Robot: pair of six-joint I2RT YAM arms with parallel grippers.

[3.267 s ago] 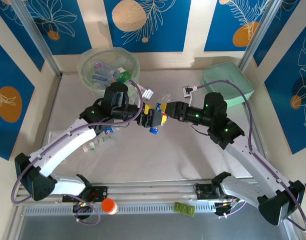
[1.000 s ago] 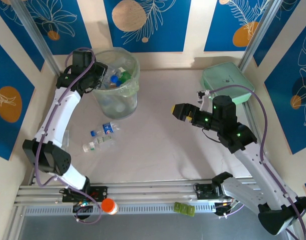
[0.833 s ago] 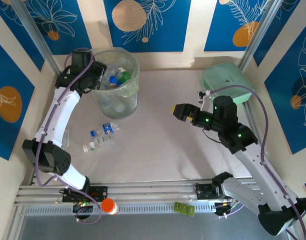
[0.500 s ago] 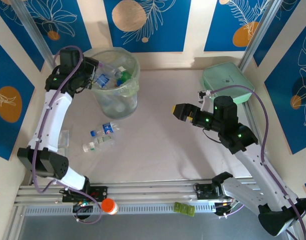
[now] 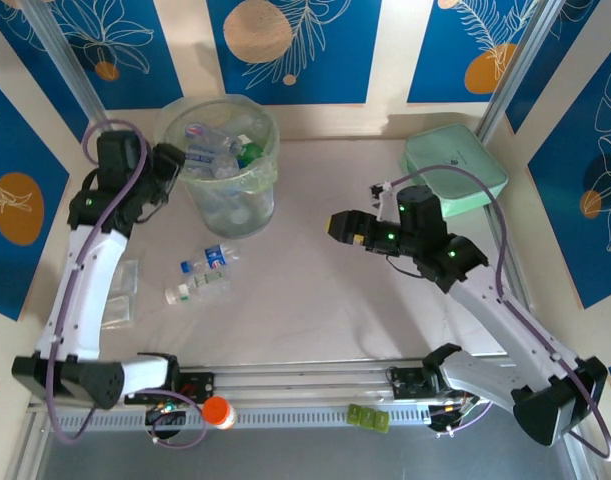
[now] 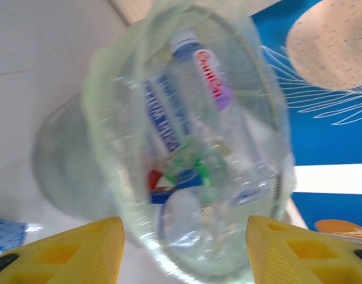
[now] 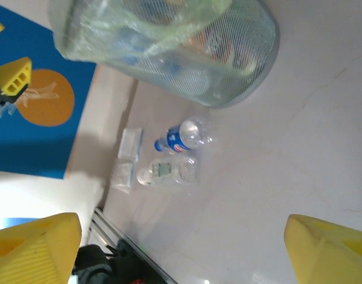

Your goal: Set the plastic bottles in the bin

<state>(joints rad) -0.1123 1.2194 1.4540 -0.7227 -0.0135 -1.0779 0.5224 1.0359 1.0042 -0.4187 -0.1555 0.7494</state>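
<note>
top view: a tall round translucent pale-green bin (image 5: 247, 205) with a thin clear liner stands at the far left of the white table (image 5: 315, 310); it holds a heap of small clear plastic bottles with blue caps and labels (image 5: 207, 150), a green bottle (image 5: 247, 152) among them. the left gripper (image 5: 172, 165) hangs just beside the bin's left rim, its yellow fingers (image 6: 68, 248) spread with nothing between them; the left wrist view looks past them into the bin's mouth, where a clear bottle with a red-lettered label (image 6: 207, 89) lies uppermost. two further bottles lie on their sides on the table in front of the bin, close together: a blue-capped bottle with a blue label (image 5: 210, 257) and a clear bottle with a pale green label (image 5: 197, 290), with flat clear packets (image 5: 120, 290) just to their left. the right gripper (image 5: 337, 225) is held over the middle of the table, well apart from bin and bottles, its jaws wide and empty; its wrist view frames the same two loose bottles between yellow fingertips (image 7: 32, 248). a flat mint-green square case (image 5: 455, 165) sits at the far right.
</note>
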